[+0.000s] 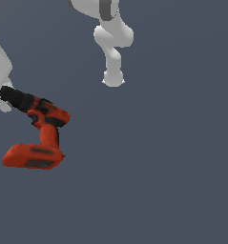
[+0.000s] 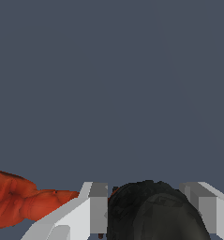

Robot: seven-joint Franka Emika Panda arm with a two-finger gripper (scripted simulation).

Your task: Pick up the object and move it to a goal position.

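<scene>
The red-orange drill (image 1: 44, 131) is at the exterior view's left, with its black chuck (image 1: 13, 97) pointing to the upper left and its blocky battery base (image 1: 32, 156) lowest. My gripper (image 1: 2, 97) comes in from the left edge of that view, right at the chuck. In the wrist view the gripper (image 2: 151, 206) has one white finger (image 2: 98, 208) on each side of the black chuck (image 2: 151, 213), both pressed against it. The red drill body (image 2: 19, 199) shows beside them. No goal mark is in view.
White arm links (image 1: 113, 40) hang at the top middle of the exterior view. The ground around them is a plain dark grey surface (image 1: 158, 167) with no other objects in view.
</scene>
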